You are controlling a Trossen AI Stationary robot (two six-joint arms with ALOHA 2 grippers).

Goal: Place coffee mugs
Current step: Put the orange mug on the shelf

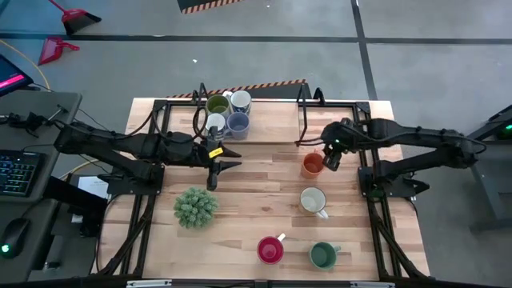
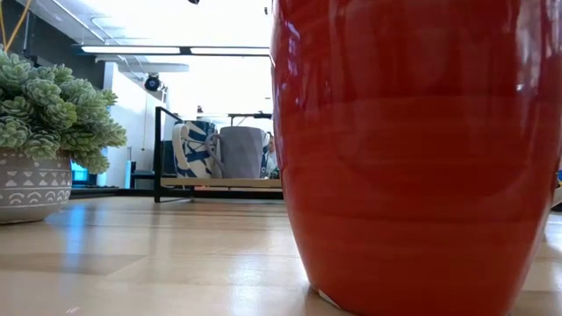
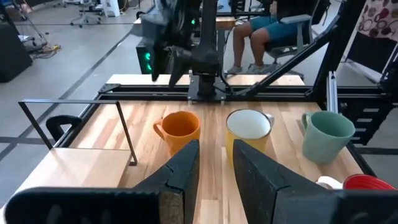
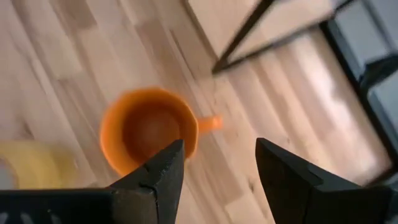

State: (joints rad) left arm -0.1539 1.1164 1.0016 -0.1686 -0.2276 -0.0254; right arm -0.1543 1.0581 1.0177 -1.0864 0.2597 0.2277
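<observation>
Filling the low view, red mug (image 2: 413, 149) standing on the bench (image 1: 264, 200). Hovering right jaws (image 4: 214, 162), partly open and empty, just above orange mug (image 4: 149, 130). Judging it rigid, glazed, slippery, breakable: pinching the rim wall on the handle side. Left jaws (image 3: 214, 165) waiting nearly closed.

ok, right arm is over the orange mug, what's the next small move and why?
Probably lower the right tool straight down so its open fingers straddle the orange mug near its handle side. The wrist view shows the mug upright on the table, ungrasped, with rim and handle just ahead of the fingers. The left tool waits nearly closed at mid-table, well clear.
</observation>
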